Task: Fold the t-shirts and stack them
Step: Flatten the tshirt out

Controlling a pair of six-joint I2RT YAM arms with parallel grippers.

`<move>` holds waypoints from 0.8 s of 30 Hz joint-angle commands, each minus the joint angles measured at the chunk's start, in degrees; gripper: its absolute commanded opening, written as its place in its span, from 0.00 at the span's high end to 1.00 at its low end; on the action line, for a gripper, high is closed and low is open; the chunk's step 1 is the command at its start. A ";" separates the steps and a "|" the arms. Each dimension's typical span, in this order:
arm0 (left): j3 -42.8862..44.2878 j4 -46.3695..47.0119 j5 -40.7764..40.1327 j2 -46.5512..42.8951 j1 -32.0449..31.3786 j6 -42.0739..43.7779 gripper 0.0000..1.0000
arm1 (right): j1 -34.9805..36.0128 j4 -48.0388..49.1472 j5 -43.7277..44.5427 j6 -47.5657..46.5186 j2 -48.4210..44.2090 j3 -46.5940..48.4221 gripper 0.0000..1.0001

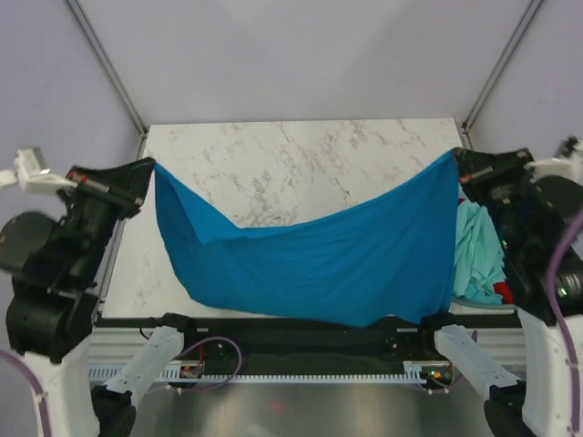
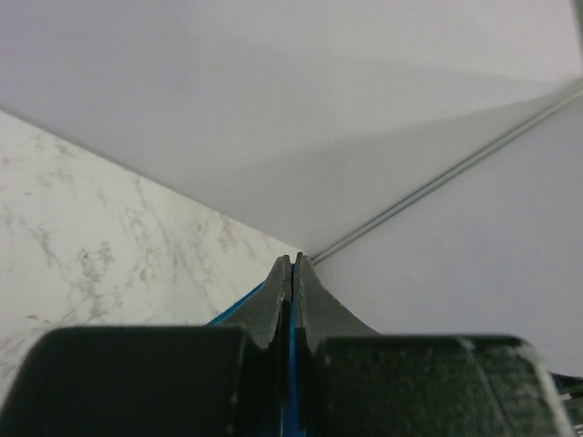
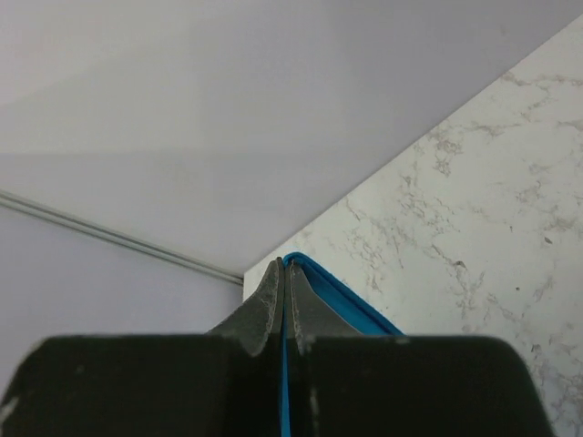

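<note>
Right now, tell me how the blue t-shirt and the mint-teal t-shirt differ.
The blue t-shirt hangs stretched wide over the table; the mint-teal t-shirt lies crumpled at the right side. The blue t-shirt is pinched at two ends by the left gripper and right gripper, both shut; no gripper holds the mint-teal t-shirt. Both are unfolded.

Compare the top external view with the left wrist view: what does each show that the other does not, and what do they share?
Only the top external view shows the whole blue t-shirt sagging between the left gripper and the right gripper, plus the mint-teal t-shirt and a bit of red t-shirt by the right edge of the marble table. Only the left wrist view shows the fingers close up, shut on a thin blue sliver. Both show that table, blue fabric and the left gripper.
</note>
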 commanded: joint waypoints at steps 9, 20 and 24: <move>19.46 3.67 -8.69 43.54 0.78 9.96 0.98 | 0.06 35.22 -3.23 -8.52 34.19 -0.71 1.00; 54.94 4.90 -4.73 56.41 4.38 16.01 0.98 | -0.03 30.31 -1.83 -20.72 43.99 26.99 1.00; 44.58 6.21 -5.43 48.16 4.38 17.95 0.98 | -0.11 30.40 1.43 -22.05 36.25 15.16 1.00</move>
